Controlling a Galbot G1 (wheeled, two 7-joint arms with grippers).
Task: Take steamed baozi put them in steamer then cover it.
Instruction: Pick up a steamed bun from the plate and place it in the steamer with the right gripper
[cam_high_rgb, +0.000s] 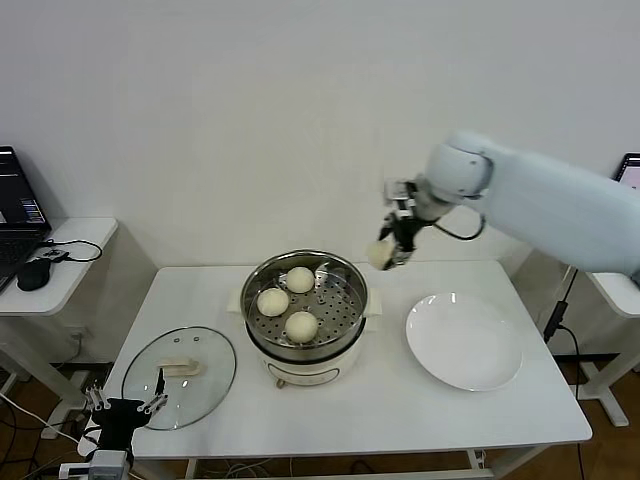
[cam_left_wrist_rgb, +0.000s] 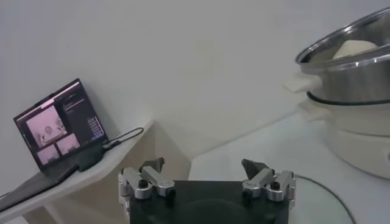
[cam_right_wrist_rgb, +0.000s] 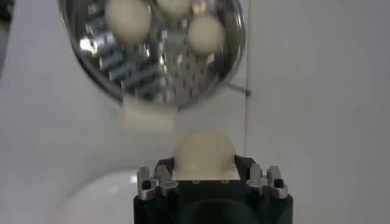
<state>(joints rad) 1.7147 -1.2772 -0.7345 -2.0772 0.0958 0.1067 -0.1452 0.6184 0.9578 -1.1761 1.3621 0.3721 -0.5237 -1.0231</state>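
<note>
- Right gripper (cam_high_rgb: 390, 252) hangs in the air above the table's far edge, just beside the steamer (cam_high_rgb: 305, 305) on its right and higher than the rim; its fingers are closed on one baozi (cam_high_rgb: 380, 255).
- From the right wrist, that bun (cam_right_wrist_rgb: 204, 152) sits between the two fingers, with the steamer (cam_right_wrist_rgb: 152, 55) farther off.
- Right arm reaches in from the right side, elbow high, wrist bent downward.
- Left gripper (cam_high_rgb: 125, 405) waits low at the table's near left corner, just beside the cover (cam_high_rgb: 180, 377), fingers spread wide and holding nothing; the left wrist view shows its gripper (cam_left_wrist_rgb: 207, 179) with the gap between the fingers bare.
- Three baozi (cam_high_rgb: 287, 300) lie on the perforated tray inside the steamer, apart from each other.
- Cover lies flat on the table (cam_high_rgb: 400, 410) left of the steamer, handle up.
- White plate (cam_high_rgb: 464, 341) sits right of the steamer, bare.
- Room: white wall behind; a side desk on the left carries a laptop (cam_high_rgb: 18, 215) and mouse (cam_high_rgb: 34, 273).
</note>
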